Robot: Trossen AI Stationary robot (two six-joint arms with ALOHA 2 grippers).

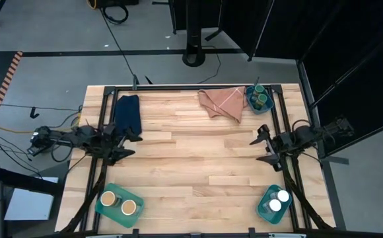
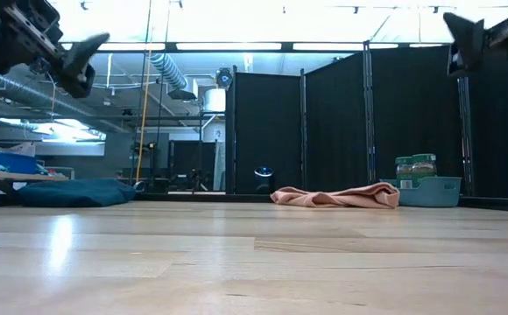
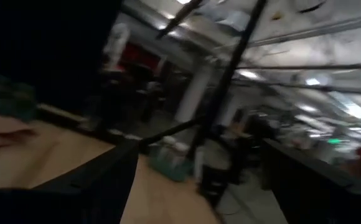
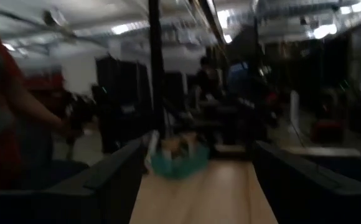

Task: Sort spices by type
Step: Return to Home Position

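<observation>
Six spice jars stand in pairs in three teal bins. The green-lidded pair [image 1: 260, 98] is in the bin [image 1: 251, 104] at the far right corner, also seen as green-lidded jars [image 2: 417, 165] in the low view. The tan-lidded pair [image 1: 119, 202] is in the near left bin [image 1: 100, 206]. The white-lidded pair [image 1: 278, 200] is in the near right bin [image 1: 265, 198]. My left gripper [image 1: 129, 145] hovers open above the table's left side. My right gripper [image 1: 263, 149] hovers open above the right side. Both are raised and hold nothing.
A dark blue folded cloth [image 1: 127, 114] lies at the far left and a pink cloth [image 1: 221, 102] at the far middle beside the green-lid bin. Bare wood [image 1: 198, 158] spreads between the two arms. A person in red [image 4: 0, 106] stands in the room beyond the table.
</observation>
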